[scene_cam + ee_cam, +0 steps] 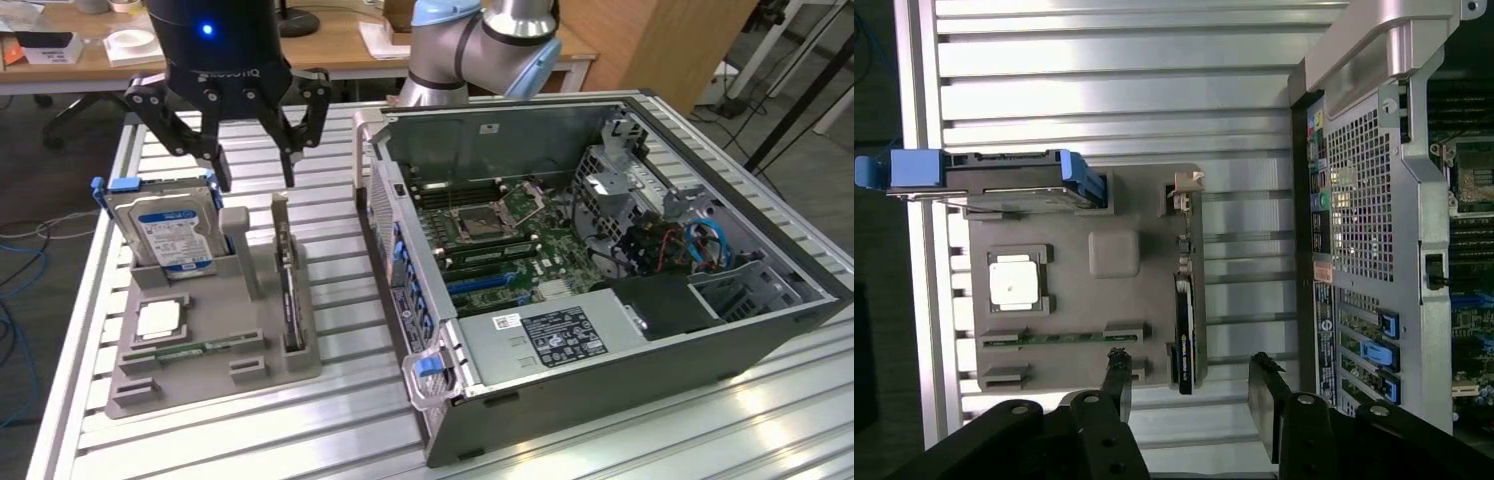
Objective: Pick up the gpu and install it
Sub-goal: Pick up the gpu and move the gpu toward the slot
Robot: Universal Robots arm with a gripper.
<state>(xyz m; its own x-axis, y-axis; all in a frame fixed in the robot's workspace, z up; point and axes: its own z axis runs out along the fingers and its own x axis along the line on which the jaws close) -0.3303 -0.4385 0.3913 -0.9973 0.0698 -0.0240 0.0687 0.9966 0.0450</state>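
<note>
On the counter (334,440), beside the open case (534,130), a grey tray (200,385) holds the gpu (284,280) standing on edge in its slot. The gripper (254,170) hangs over it, jaws wide apart and empty. Card judged light, stiff and fragile; best gripped across its flat faces near the top edge.

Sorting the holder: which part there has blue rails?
The hard drive, upright with a blue label; the gpu, processor and memory stick show no blue.
</note>
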